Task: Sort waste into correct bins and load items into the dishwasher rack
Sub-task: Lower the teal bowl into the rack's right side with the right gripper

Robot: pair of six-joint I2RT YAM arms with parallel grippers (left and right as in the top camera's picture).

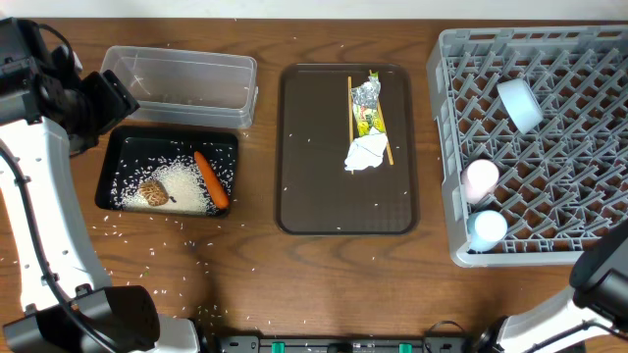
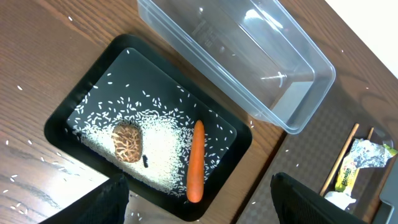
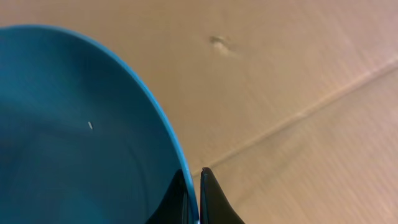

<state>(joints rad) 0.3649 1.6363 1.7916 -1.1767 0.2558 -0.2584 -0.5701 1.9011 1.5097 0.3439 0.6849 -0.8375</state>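
Bare bench runs free between the black tray and the brown serving tray, and again before the dishwasher rack. The clear tub sits just beside the black tray's far side.

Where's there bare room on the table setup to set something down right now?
Brown tray: left half and bottom strip are bare; chopsticks, wrapper and tissue crowd its upper right. Clear tub is nearly empty. Black tray is crowded with rice and carrot. Rack: right half free.

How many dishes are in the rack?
3: a light-blue dish at the rack's far side, a pink cup by its left wall, a second light-blue dish just nearer. More may hide off-frame.
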